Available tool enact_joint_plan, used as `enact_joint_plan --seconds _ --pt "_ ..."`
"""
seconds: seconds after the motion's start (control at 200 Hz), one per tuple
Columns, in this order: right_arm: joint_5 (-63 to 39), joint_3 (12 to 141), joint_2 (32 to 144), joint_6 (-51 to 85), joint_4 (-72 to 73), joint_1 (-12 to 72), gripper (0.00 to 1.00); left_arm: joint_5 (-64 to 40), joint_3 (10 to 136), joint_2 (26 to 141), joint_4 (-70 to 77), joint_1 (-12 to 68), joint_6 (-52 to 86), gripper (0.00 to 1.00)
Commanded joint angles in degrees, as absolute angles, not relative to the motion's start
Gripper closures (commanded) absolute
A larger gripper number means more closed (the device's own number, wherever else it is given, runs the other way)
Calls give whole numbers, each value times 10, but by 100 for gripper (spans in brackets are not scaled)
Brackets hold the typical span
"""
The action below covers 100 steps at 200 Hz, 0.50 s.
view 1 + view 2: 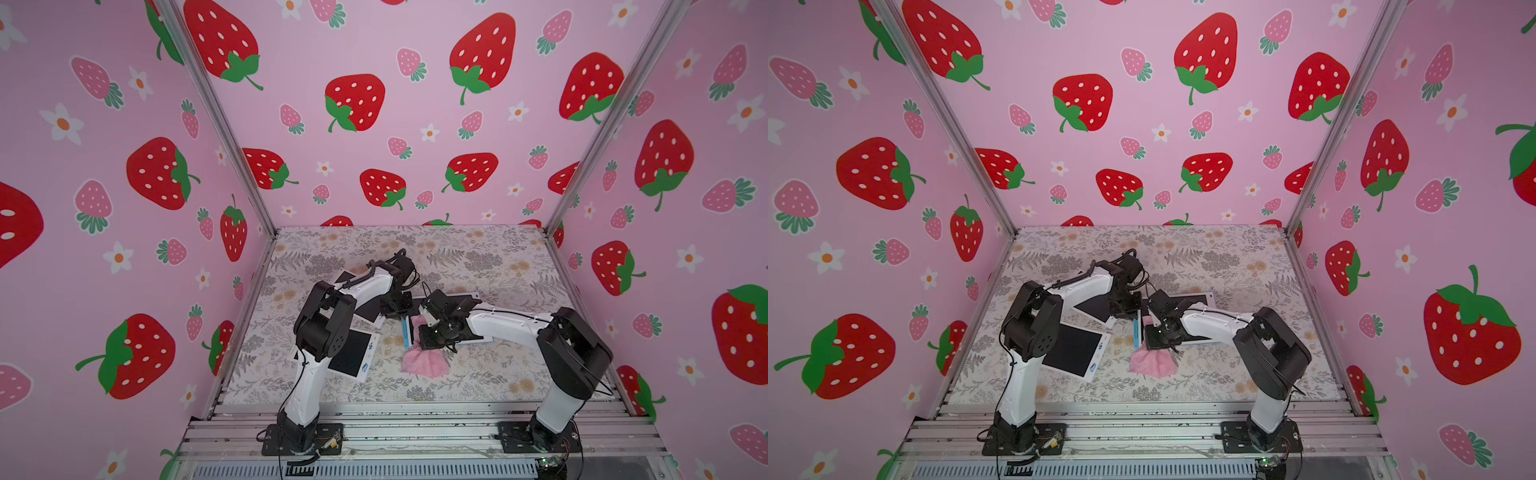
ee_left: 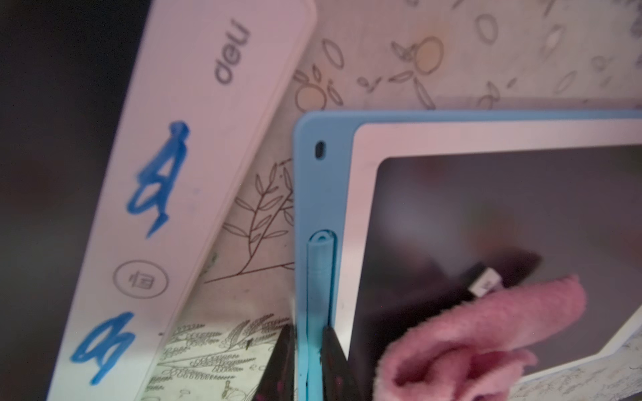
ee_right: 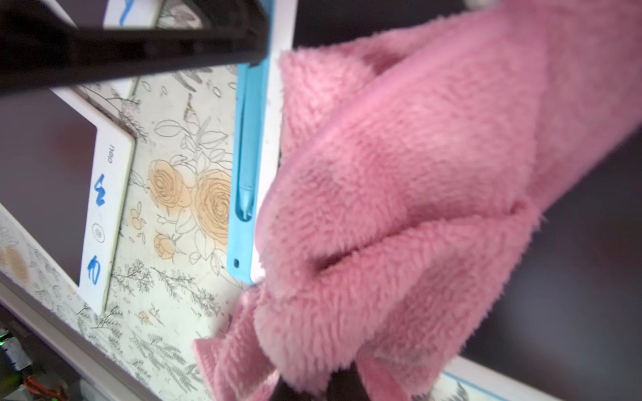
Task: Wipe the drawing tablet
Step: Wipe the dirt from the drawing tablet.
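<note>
Blue-edged drawing tablet (image 2: 486, 208) lying flat on the tabletop (image 1: 478, 257): stiff, light, slippery. Left gripper (image 2: 307, 364) is pinching its blue edge; right gripper (image 3: 305, 389) is clamping the soft pink cloth (image 3: 417, 173).

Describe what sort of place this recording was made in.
Probably a purpose-built robot data-collection booth, not a home or office. Strawberry-print walls on aluminium framing enclose a table with a floral cover, and two arms are bolted to a slotted rail at its front.
</note>
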<state>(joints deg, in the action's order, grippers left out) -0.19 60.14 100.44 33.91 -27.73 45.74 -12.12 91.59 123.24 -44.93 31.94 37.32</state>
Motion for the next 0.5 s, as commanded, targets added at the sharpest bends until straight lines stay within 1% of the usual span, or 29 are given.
enact_joint_plan --seconds 0.0,0.14,0.205,0.27,0.36,0.495 --pt "-4 564 978 362 -256 388 100 -75 875 1280 -472 316 372 84" --pt "-2 506 905 330 -269 294 100 -74 872 1281 -472 316 370 84" --pt "2 491 886 314 -284 266 100 -73 874 1281 -472 316 370 84" --pt "10 482 879 307 -289 258 100 -73 876 1281 -474 315 370 84" --pt "19 493 887 315 -276 295 100 -73 878 1281 -474 316 370 84" --pt "25 560 944 323 -218 423 100 -75 878 1281 -472 315 370 85"
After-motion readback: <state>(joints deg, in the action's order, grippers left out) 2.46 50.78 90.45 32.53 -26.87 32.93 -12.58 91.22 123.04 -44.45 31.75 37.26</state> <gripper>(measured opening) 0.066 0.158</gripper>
